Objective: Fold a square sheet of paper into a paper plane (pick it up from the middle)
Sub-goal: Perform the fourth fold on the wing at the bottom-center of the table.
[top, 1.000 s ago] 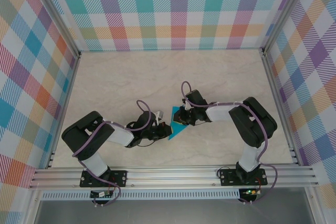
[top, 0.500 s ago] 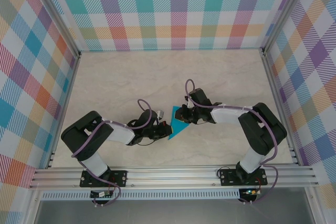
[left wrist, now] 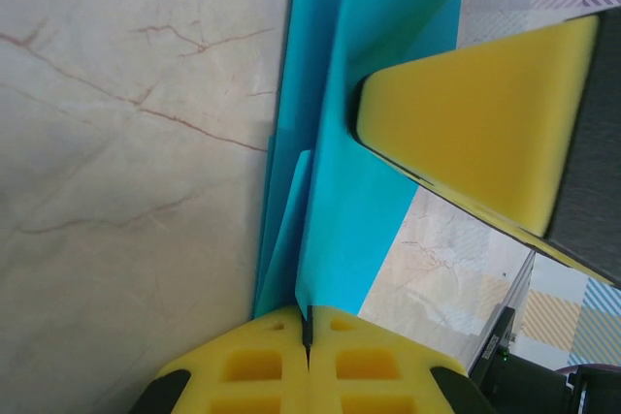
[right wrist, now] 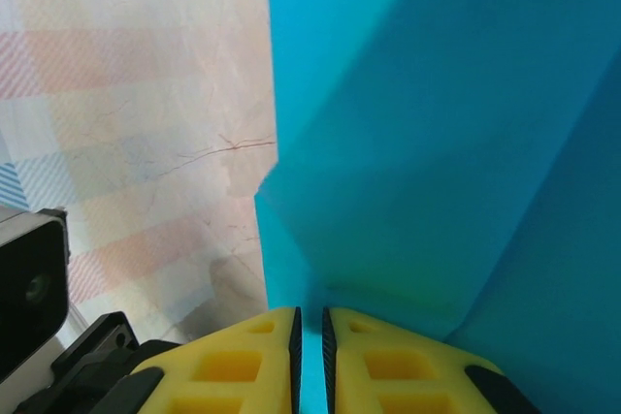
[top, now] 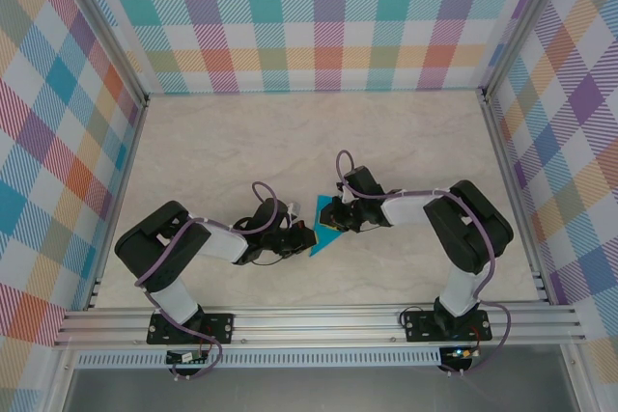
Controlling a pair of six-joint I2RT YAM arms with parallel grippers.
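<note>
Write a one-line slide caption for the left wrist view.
Left gripper shut on folded teal paper, the right gripper's yellow pad beside it, marbled table behind.

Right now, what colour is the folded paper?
The paper is plain teal-blue with no pattern, and it shows best in the right wrist view.

Most of the paper (top: 325,233) was covered or cropped from where I sat.

From above I saw just a small teal wedge between the two wrists. They covered its edges, and its folds and both sets of jaws were too small for me to read. On the left wrist camera the paper ran off the top edge, the left gripper (left wrist: 308,336) was cut by the bottom edge, and a blurred yellow pad (left wrist: 475,133) covered part of the paper. On the right wrist camera the paper overran three edges and the right gripper (right wrist: 309,356) was cropped at the bottom.
</note>
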